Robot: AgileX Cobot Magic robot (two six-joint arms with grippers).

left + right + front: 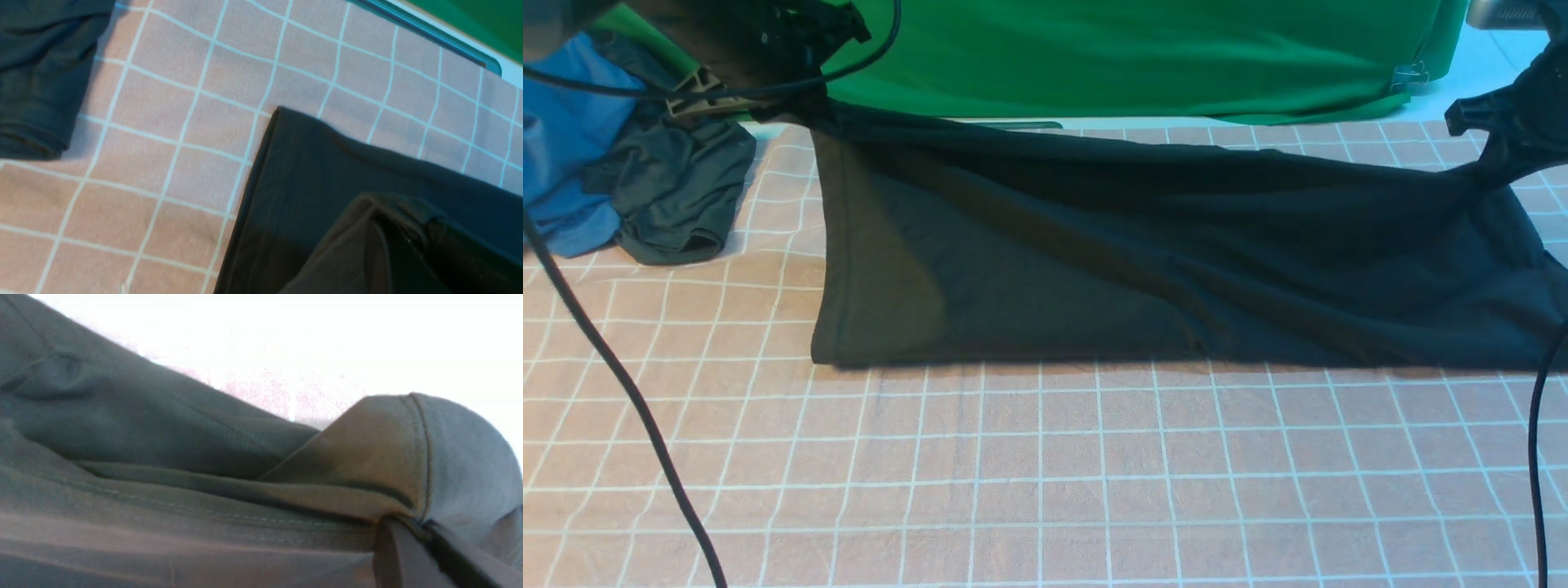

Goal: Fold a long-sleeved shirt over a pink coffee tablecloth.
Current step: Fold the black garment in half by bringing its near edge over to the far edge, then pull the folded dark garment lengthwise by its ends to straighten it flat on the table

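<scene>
Clamped on shirt (1094,261) by left gripper (800,102) and right gripper (1494,159), edge raised taut over tablecloth (1045,474) for even folding.

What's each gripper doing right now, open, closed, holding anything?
The left gripper: shut on the long-sleeved shirt, pinching one raised corner.
The right gripper: shut on the long-sleeved shirt, pinching its opposite end.

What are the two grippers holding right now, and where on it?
Both are shut on the long-sleeved shirt: left gripper pinches its far-left corner, right gripper its far-right corner.
</scene>
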